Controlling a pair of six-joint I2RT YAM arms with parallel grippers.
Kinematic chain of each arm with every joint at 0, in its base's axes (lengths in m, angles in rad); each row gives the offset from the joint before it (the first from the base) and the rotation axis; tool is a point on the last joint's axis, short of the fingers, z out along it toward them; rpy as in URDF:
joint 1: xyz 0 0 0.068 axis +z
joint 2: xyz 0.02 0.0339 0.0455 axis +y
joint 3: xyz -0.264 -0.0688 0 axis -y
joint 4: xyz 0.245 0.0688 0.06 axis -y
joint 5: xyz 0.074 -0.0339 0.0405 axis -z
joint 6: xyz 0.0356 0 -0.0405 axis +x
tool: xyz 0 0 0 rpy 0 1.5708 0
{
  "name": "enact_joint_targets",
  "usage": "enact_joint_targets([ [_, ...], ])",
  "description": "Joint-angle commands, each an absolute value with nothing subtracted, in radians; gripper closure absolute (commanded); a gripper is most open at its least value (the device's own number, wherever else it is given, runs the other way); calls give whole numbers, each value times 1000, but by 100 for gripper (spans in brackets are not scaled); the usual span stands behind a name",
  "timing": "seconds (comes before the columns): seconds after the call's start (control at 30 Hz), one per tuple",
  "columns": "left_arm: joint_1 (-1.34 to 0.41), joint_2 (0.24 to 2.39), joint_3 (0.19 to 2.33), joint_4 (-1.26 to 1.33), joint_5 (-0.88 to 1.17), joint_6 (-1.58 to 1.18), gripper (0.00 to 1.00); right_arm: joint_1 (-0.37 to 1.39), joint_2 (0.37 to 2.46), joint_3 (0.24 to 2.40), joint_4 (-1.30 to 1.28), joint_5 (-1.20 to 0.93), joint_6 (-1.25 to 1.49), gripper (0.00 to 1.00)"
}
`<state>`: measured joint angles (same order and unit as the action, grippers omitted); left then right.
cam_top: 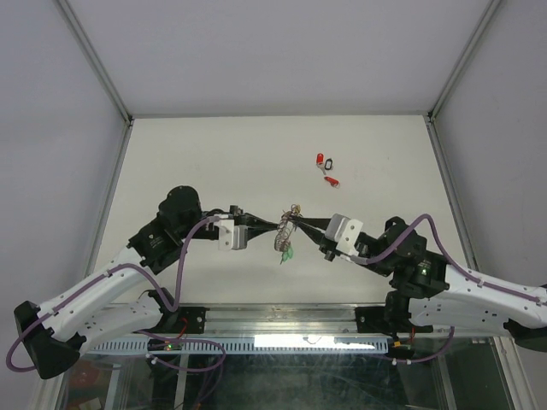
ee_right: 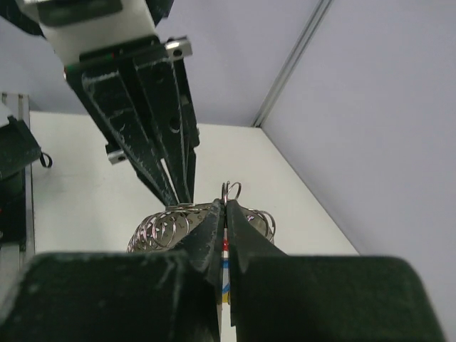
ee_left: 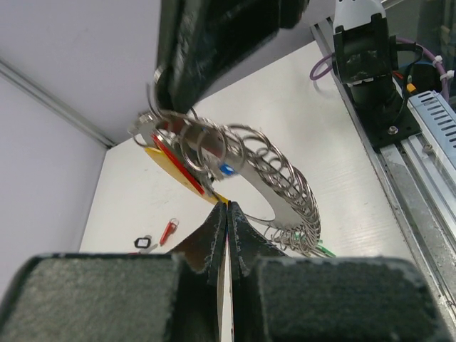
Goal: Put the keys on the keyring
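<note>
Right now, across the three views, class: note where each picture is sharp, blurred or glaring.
Top external: even light, soft shadows, a bright strip glaring low in frame. Left wrist: left gripper's fingers soft, keyring sharp and glinting. Right wrist: right gripper's fingers soft.

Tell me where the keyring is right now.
In the top view the keyring hangs mid-table, held between the left gripper and right gripper, nearer than the loose red-tagged keys.

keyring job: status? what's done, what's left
Done: green key and blue key seem to hang on the keyring. In hand: left gripper and right gripper are both shut on the keyring, held above the table. Left: two red keys lie on the table, untouched.
</note>
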<state>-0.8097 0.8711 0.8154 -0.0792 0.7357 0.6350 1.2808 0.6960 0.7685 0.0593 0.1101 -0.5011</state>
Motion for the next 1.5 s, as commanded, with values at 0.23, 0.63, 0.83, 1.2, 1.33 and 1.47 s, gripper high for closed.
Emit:
enact_joint_targets([
  [0.23,-804,828,804,18,665,584,100,1286,656,770,231,114,-474,100],
  [0.63,-805,758,790,128,753,526,82,1287,672,777,132,49,-585,100],
  [0.83,-805,786,782,163,848,490,82,1287,676,771,132,-18,-671,100],
  [1.2,-805,813,767,200,866,467,82,1286,694,775,124,-69,-728,100],
  [1.33,-804,815,767,208,868,468,82,1287,702,780,110,-70,-736,100],
  [1.47,-804,817,767,211,872,468,82,1287,708,785,100,-69,-739,100],
])
